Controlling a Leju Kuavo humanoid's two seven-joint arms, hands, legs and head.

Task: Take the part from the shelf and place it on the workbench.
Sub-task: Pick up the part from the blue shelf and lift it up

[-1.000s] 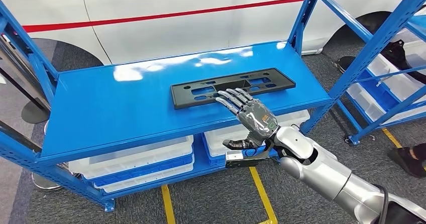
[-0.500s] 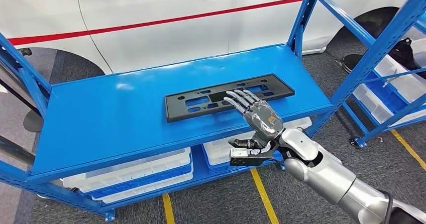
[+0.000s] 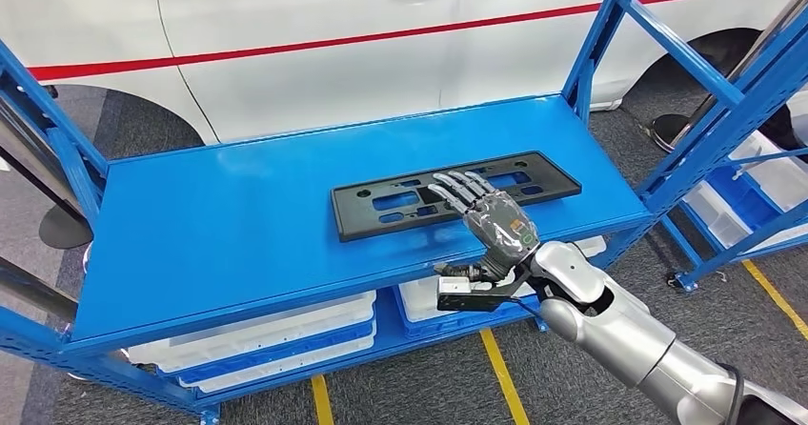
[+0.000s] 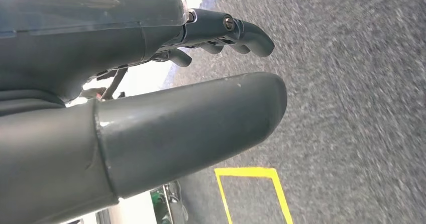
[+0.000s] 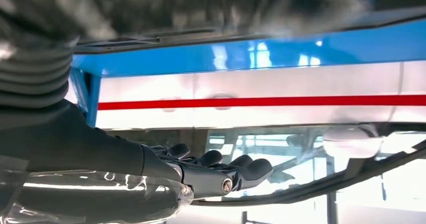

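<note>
The right hand [image 3: 494,223] lies flat, fingers [image 3: 464,188] extended over the black part [image 3: 455,193], not touching it. The left hand [image 4: 150,83] hangs loosely curled, holding nothing. The right hand's pose matches the earlier frame.

Right arm [image 3: 619,334] showing silver metallic shell, rounded joint housings, black cable running along lower forearm. Right hand [image 3: 495,220] wearing clear glossy cover over grey back, small green marking near wrist; fingers [image 3: 457,187] showing grey-and-silver segments. Black boxy module sitting under wrist. Left hand [image 4: 140,83] showing thick smooth grey thumb, darker fingers [image 4: 251,33] with visible screw heads. Right wrist view showing grey ribbed cover.
</note>
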